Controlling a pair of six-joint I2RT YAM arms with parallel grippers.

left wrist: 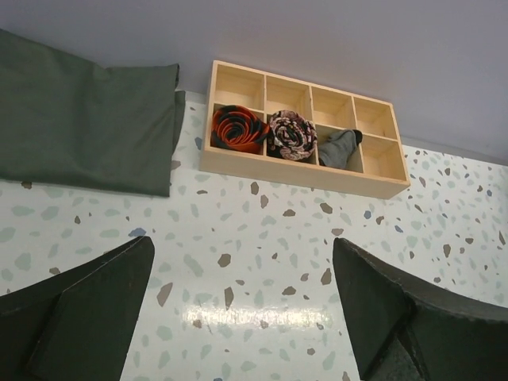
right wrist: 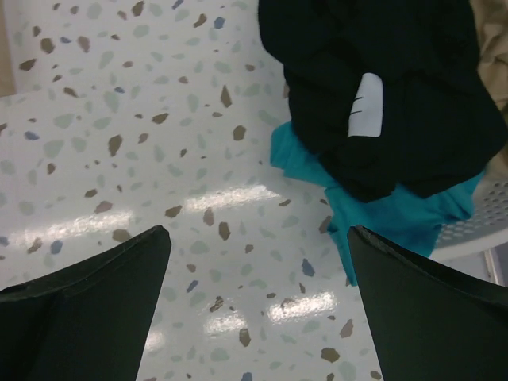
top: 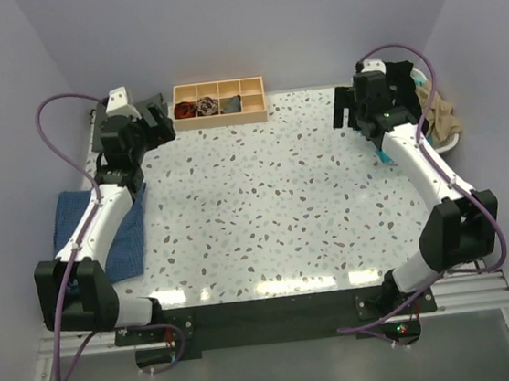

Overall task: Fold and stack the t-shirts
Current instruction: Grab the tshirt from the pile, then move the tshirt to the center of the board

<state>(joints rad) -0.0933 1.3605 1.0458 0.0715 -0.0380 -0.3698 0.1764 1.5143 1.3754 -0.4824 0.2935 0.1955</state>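
The table (left wrist: 262, 238) under me is smooth and glossy, speckled, mirroring the lights. The compartment tray (left wrist: 302, 173) is pale bare wood. The grey-green shirt (left wrist: 79, 119), black shirt (right wrist: 397, 63) and teal shirt (right wrist: 389, 214) are soft matt cloth; the white tag (right wrist: 365, 105) looks smooth. My right fingers (right wrist: 87, 317) are matt black.
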